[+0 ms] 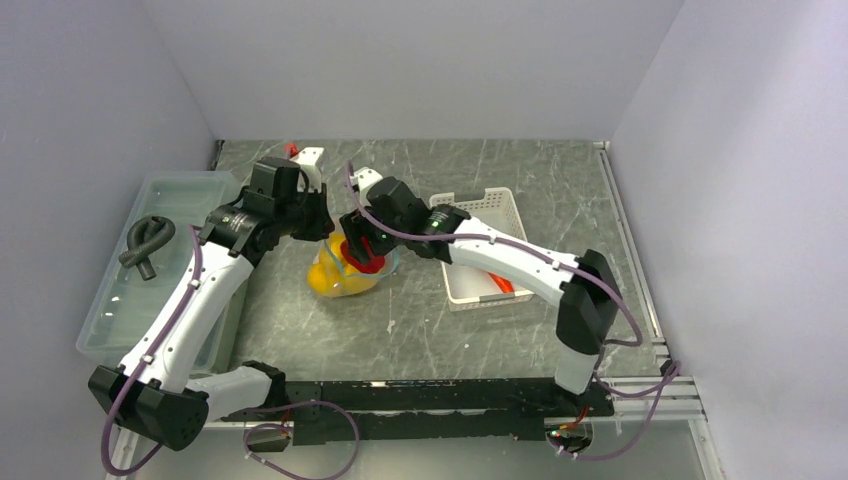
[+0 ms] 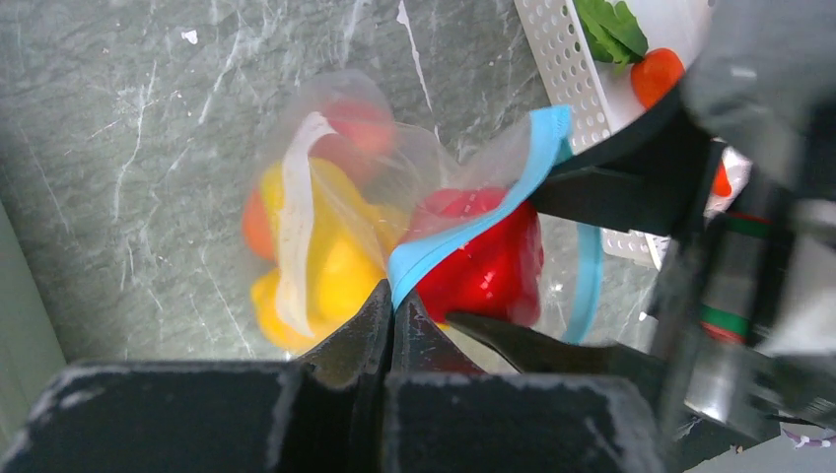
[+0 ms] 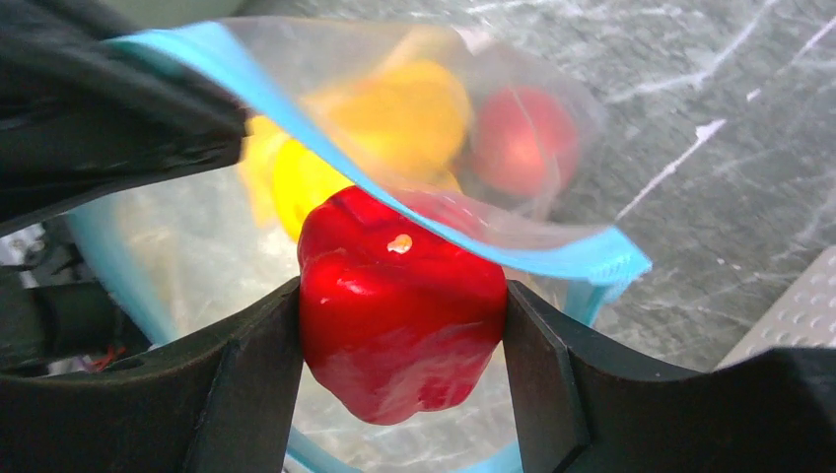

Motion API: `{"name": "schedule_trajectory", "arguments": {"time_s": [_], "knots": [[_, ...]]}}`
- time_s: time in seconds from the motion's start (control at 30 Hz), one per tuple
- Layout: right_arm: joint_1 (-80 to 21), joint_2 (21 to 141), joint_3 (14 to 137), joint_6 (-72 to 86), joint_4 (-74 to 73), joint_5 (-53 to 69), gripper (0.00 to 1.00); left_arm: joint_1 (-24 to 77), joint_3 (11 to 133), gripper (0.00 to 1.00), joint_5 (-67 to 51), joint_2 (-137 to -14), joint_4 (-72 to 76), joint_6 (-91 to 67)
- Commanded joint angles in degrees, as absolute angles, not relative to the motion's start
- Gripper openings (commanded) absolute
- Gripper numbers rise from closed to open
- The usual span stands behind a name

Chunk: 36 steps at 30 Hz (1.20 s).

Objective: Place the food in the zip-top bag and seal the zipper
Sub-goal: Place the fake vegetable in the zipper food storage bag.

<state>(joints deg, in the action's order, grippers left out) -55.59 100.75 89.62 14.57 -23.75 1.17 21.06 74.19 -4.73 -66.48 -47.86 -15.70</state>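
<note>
The clear zip-top bag (image 1: 345,272) lies mid-table with yellow fruits (image 2: 330,266) and an orange one (image 3: 520,138) inside. My left gripper (image 2: 394,301) is shut on the teal-blue zipper strip (image 2: 473,222) and holds the bag's mouth up and open. My right gripper (image 3: 402,325) is shut on the red pepper (image 3: 399,301) and holds it in the open mouth, under the upper zipper edge (image 3: 552,258). The pepper also shows in the left wrist view (image 2: 483,266) and the top view (image 1: 368,262). A carrot (image 2: 658,74) and a green leafy piece (image 2: 611,28) lie in the white basket.
The white perforated basket (image 1: 480,205) stands right of the bag, partly under my right arm. A translucent lidded bin (image 1: 150,260) with a dark curled hose (image 1: 148,245) on it stands at the left. A small white and red object (image 1: 305,155) is at the back.
</note>
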Motion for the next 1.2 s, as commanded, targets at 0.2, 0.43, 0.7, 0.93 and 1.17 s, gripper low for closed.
{"name": "schedule_trajectory", "arguments": {"time_s": [0.2, 0.43, 0.7, 0.93, 1.17], "knots": [[-55.81, 107.88, 98.18, 16.4, -32.82, -12.13, 0.56, 20.74, 73.88, 0.0, -6.13, -65.31, -45.4, -15.03], [-55.9, 104.77, 96.99, 17.0, -30.1, -10.52, 0.8, 20.74, 73.9, 0.0, -6.06, -65.21, -45.38, -14.96], [-55.89, 100.08, 95.48, 18.0, -27.95, -8.48, 0.92, 20.74, 73.81, 0.0, -5.89, -65.21, -45.45, -14.94], [-55.85, 94.56, 92.01, 19.56, -28.14, -12.16, 0.9, 20.74, 73.79, 0.0, -5.78, -65.3, -45.44, -15.07], [-55.55, 91.63, 86.88, 24.84, -28.72, -14.35, 0.75, 20.74, 73.81, 0.0, -5.77, -65.55, -45.46, -15.06]]}}
